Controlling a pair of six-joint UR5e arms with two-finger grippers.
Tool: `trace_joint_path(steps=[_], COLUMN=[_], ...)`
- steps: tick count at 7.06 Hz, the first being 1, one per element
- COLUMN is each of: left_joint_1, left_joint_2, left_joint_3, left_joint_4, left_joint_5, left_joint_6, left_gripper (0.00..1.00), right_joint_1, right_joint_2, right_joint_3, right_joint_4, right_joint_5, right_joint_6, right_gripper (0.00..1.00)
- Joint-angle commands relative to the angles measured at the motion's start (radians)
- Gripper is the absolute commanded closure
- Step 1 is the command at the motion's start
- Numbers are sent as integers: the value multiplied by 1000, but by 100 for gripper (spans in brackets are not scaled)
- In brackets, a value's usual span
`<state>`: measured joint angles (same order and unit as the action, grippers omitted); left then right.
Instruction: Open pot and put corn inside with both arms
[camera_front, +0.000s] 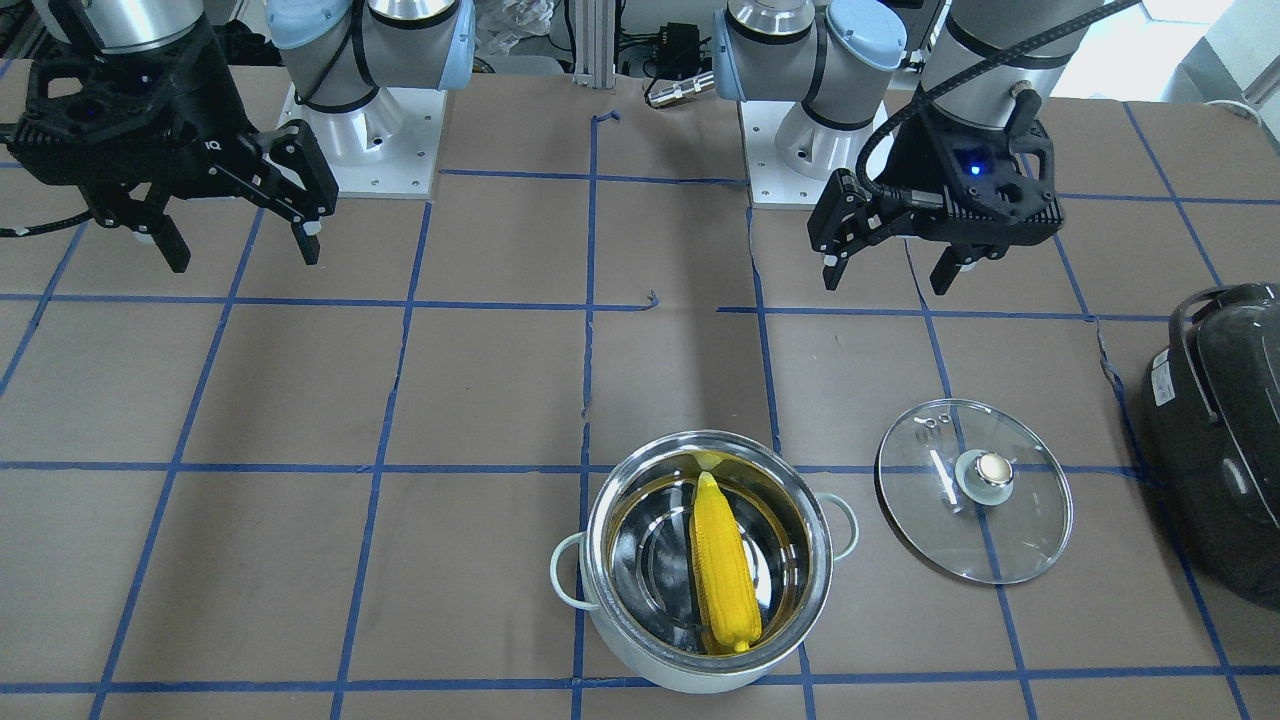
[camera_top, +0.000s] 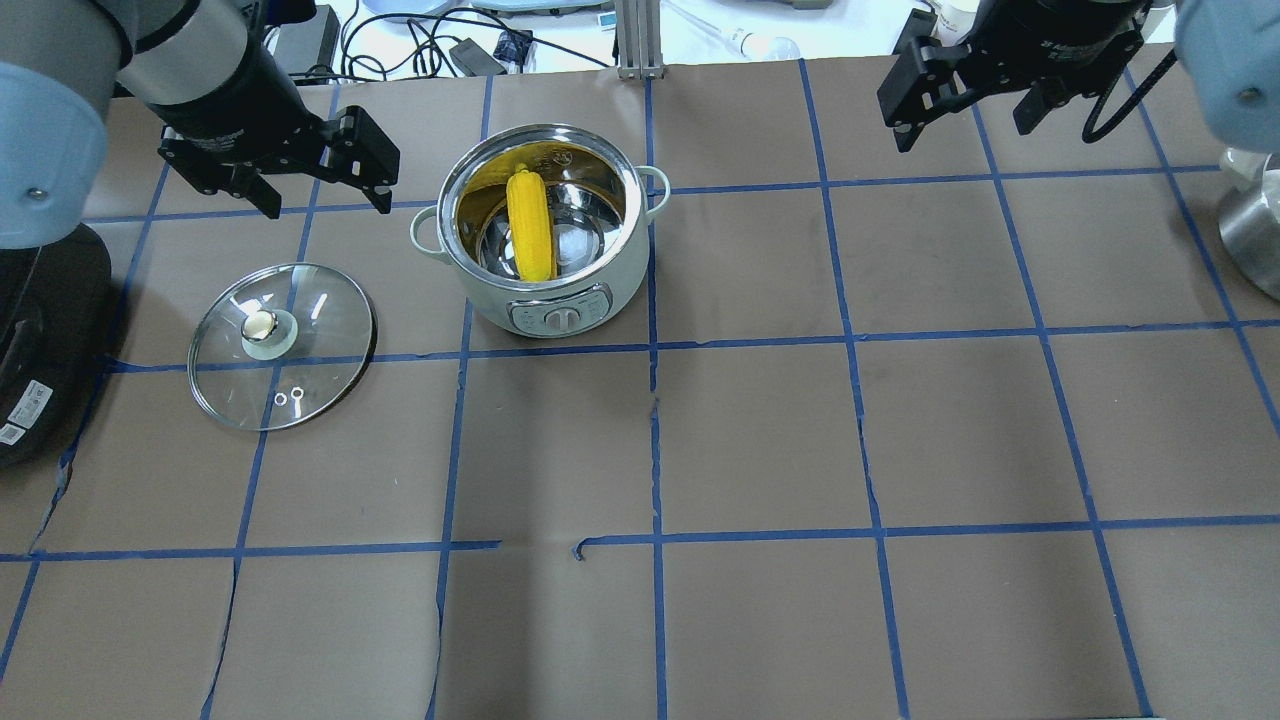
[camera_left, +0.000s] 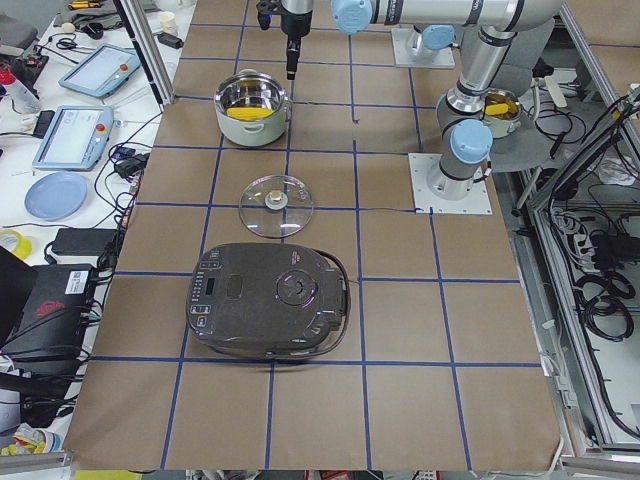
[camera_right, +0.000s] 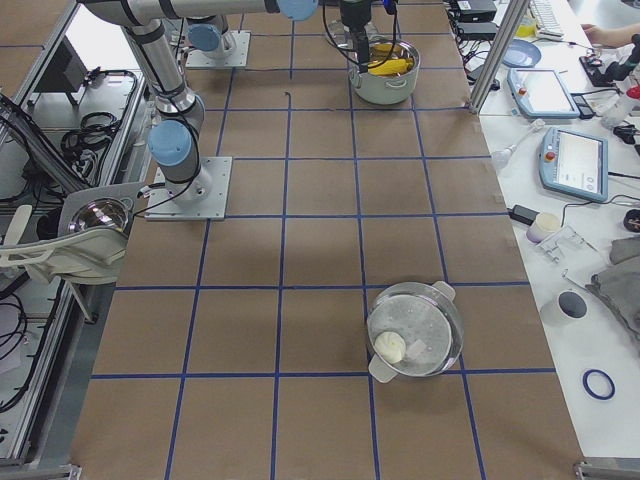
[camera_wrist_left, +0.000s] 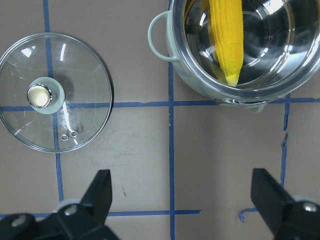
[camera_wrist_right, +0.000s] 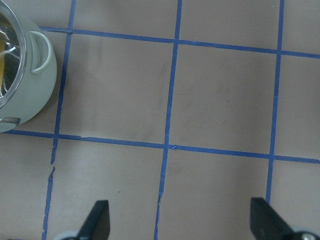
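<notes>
I see corn in pot, lid flat beside it. Both left gripper and right gripper spread wide, empty. 1 risk, I judge: a low sweep clips lid.

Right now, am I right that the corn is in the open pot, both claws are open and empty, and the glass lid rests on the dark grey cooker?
Not quite: the overhead exterior view shows the glass lid flat on the table between the pot and the dark grey cooker. The corn is in the pot; the left claw and right claw are open and empty.
</notes>
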<state>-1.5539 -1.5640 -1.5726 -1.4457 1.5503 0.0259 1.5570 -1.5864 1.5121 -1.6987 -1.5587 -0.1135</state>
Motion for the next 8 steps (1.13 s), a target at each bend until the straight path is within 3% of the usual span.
trace_joint_path(steps=[1,8], left_joint_1=[3,9], left_joint_2=[-13,-19], left_joint_3=[6,8], left_joint_4=[-4,-41], left_joint_5=[-7,-7], left_joint_6=[0,0], left_gripper=[0,0], right_joint_1=[3,32], right_joint_2=[-1,-4], right_joint_3=[0,-1], right_joint_4=[-1,10], right_joint_5=[0,2], right_joint_6=[61,158], right_gripper=[0,0])
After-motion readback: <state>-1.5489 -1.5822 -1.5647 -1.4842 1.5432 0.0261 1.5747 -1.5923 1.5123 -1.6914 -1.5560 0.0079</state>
